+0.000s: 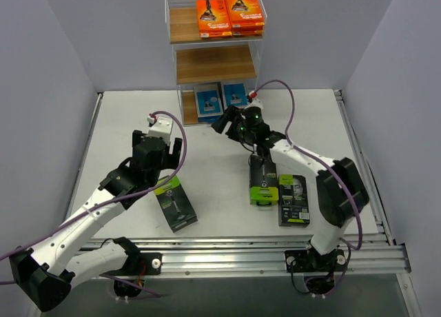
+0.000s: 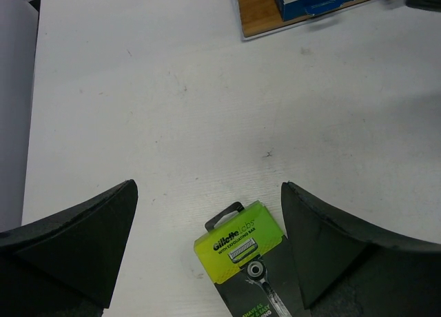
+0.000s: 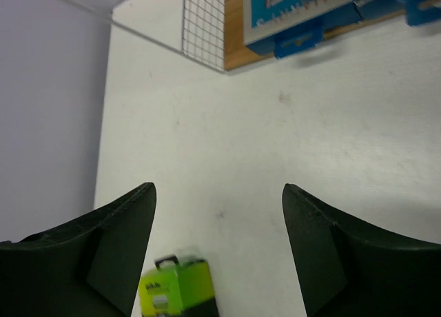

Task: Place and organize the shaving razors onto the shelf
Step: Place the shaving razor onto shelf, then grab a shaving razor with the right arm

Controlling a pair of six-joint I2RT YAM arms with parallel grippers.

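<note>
three flat black card razor packs (image 1: pixel 263 180) with lime-green tops lie on the white tabletop (image 1: pixel 207 172): one near left, two near right. orange packs (image 1: pixel 229 15) sit on the top tier of the far white-wire, wooden-board shelf (image 1: pixel 215 63), blue-and-white packs (image 1: pixel 220 100) on the bottom. left fingers (image 2: pixel 76 241) spread, empty, over the near-left pack (image 2: pixel 241 251). right fingers (image 3: pixel 89 255) apart, empty, near the bottom tier. judged step: fetching lime packs. next move: pinch a thin edge.
</note>
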